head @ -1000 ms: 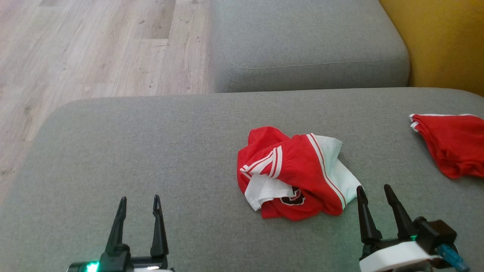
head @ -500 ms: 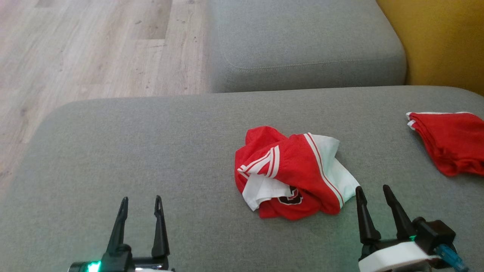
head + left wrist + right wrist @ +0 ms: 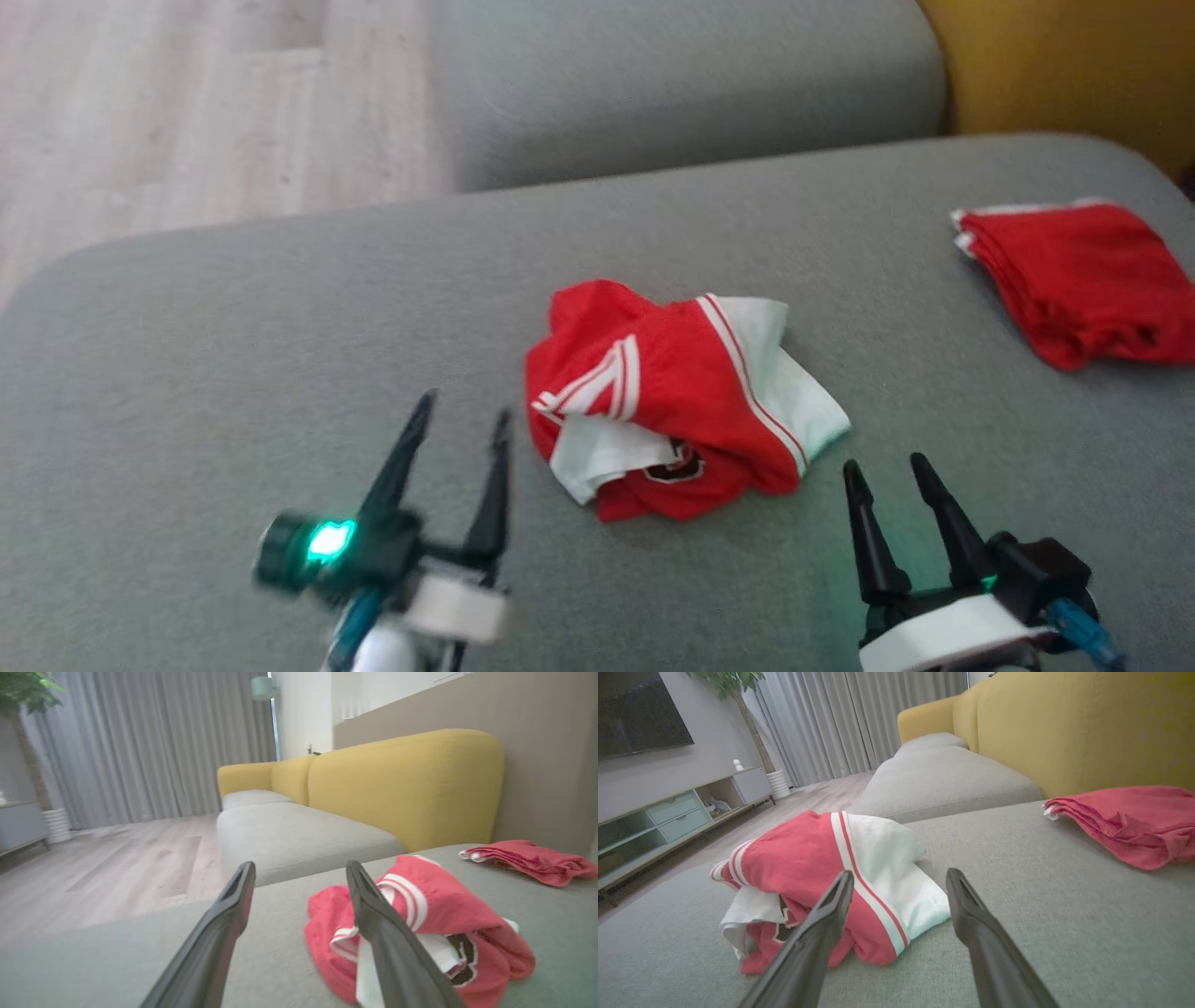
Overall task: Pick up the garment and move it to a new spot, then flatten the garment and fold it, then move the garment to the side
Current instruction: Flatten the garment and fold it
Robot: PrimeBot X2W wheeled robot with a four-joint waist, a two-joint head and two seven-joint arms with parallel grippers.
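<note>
Since our left pincer [image 3: 467, 408], blurred but seemingly open and empty, has swung toward the centre-frame garment [image 3: 672, 401], we expect pickup next.

Soft, even daylight fills the room from the side of the pale curtains [image 3: 140, 742], and the grey sofa cushion [image 3: 233, 373] carries only a faint shadow under the crumpled garment [image 3: 672, 392]. The head view is soft all over, worst at the left gripper [image 3: 467, 408], which is smeared, while its green lamp [image 3: 329, 541] glares and tints the fabric nearby. In both wrist views the near fingers [image 3: 808, 947] are out of focus and the wide lens stretches things toward the edges
</note>
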